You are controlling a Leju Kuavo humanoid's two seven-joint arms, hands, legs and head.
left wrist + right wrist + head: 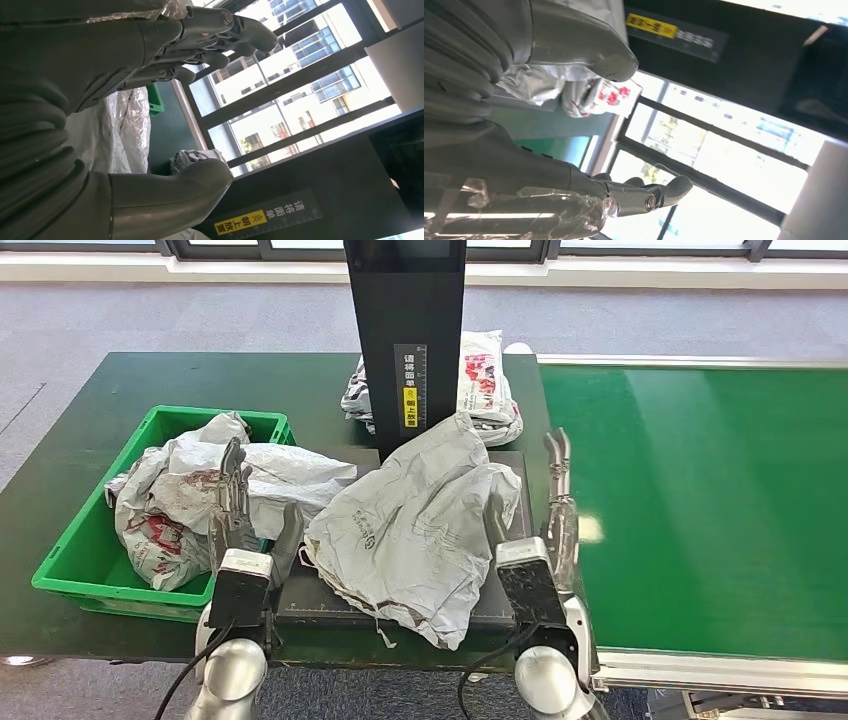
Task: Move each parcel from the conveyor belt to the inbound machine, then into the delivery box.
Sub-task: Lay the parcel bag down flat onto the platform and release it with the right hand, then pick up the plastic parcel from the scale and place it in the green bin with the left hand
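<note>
A crumpled grey parcel [415, 525] lies on the inbound machine's black platform [320, 600], between my left hand [240, 510] and right hand [545, 515]. Both hands are released, fingers spread, grasping nothing.

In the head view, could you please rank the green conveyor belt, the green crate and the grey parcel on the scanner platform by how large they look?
1. Green conveyor belt, clearly the largest.
2. Green crate and grey parcel: they look about alike, and parcels hide much of the crate, so I won't rank them.
</note>
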